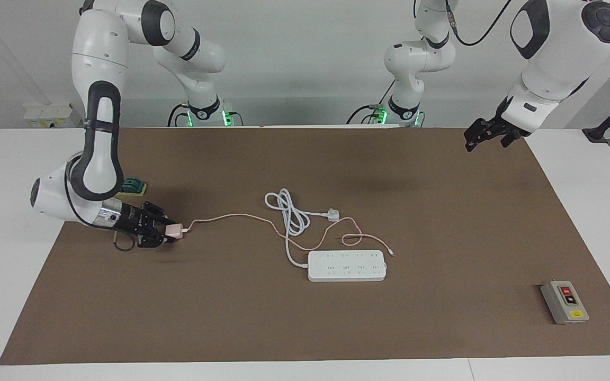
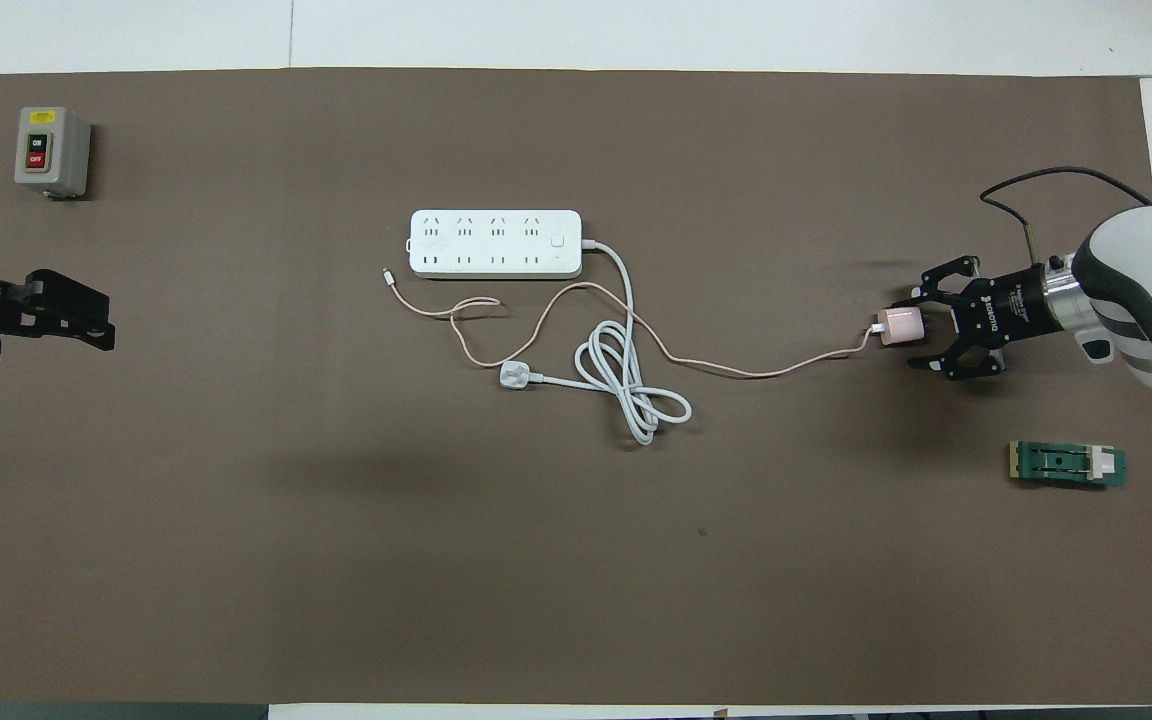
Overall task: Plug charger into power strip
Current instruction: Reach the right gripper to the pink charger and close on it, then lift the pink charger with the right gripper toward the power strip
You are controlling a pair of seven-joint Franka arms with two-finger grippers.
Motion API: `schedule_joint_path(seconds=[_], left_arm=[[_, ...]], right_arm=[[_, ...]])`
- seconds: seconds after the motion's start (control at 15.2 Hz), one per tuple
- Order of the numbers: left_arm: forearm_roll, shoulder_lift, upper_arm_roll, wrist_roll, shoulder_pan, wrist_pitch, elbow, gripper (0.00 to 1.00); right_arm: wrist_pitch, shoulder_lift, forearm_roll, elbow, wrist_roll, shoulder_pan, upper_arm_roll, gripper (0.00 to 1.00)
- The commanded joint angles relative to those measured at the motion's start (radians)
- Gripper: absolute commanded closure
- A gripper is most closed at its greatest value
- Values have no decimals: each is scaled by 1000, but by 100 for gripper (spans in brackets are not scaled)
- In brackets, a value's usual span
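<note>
The pale-pink charger (image 1: 174, 230) lies on the brown mat toward the right arm's end of the table. It also shows in the overhead view (image 2: 902, 326). My right gripper (image 1: 164, 233) is low over the mat and open, with one finger on each side of the charger. The charger's thin pink cable (image 1: 231, 216) trails across the mat to a loose end beside the power strip (image 1: 347, 265). The white strip lies flat mid-table, sockets up, and also shows in the overhead view (image 2: 494, 243). My left gripper (image 1: 487, 138) waits open and empty, raised over the mat at the left arm's end.
The strip's thick white cord (image 1: 286, 211) lies coiled nearer to the robots than the strip and ends in a white three-pin plug (image 1: 332, 214). A grey box with red and black buttons (image 1: 564, 301) stands toward the left arm's end. A small green part (image 1: 133, 186) lies near the right arm.
</note>
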Motion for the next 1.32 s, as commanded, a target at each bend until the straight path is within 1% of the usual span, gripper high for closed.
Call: schedule_joint_path(seconds=[0.0, 0.2, 0.33, 0.46, 0.59, 0.85, 0.92, 1.12, 1.25], left_arm=[[-13, -36, -5, 5, 13, 24, -43, 0], [-13, -38, -5, 5, 12, 24, -43, 0], [-13, -38, -5, 5, 12, 24, -43, 0], [-13, -38, -5, 5, 12, 24, -43, 0], [-13, -38, -5, 5, 12, 24, -43, 0], [-13, -38, -5, 5, 12, 24, -43, 0], [-13, -38, -5, 5, 12, 24, -43, 0], [-13, -38, -5, 5, 12, 24, -43, 0], [-13, -38, -5, 5, 13, 24, -43, 0]], right_arm=[[38, -13, 24, -33, -39, 24, 2, 100], [0, -13, 23, 7, 28, 28, 2, 100], [-71, -15, 15, 85, 135, 39, 5, 100], [-138, -15, 17, 183, 263, 79, 7, 100], [-159, -15, 27, 269, 405, 132, 16, 100], [-133, -7, 122, 378, 674, 290, 14, 100], [-104, -4, 129, 410, 729, 321, 16, 100], [-52, 2, 132, 462, 860, 436, 14, 100], [34, 10, 130, 473, 945, 526, 14, 100]])
